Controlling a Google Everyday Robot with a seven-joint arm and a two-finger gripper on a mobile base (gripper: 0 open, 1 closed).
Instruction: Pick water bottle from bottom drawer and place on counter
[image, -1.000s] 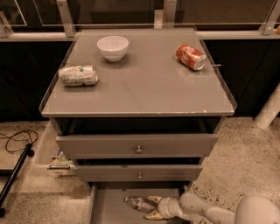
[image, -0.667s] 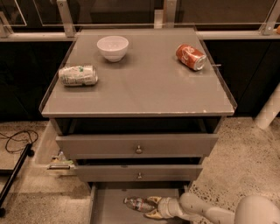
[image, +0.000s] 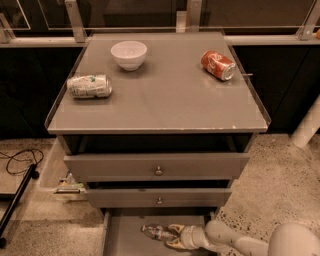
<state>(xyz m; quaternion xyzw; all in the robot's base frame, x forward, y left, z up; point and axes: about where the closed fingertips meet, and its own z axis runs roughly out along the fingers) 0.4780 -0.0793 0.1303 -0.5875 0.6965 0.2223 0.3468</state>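
Observation:
The water bottle (image: 154, 232) lies on its side in the open bottom drawer (image: 125, 240), a flat grey tray at the foot of the cabinet. My gripper (image: 174, 236) reaches into the drawer from the right on its white arm (image: 225, 240). It is open, and its tan fingers (image: 176, 229) sit on either side of the bottle's right end. The bottle rests on the drawer floor. The counter (image: 165, 95) is the grey top of the cabinet above.
On the counter stand a white bowl (image: 129, 54), a silver-green can (image: 89, 86) lying at the left and a red soda can (image: 218, 65) lying at the right. Two taller drawers with knobs (image: 158, 170) stick out above the bottom drawer. A black cable (image: 20, 160) lies on the floor at the left.

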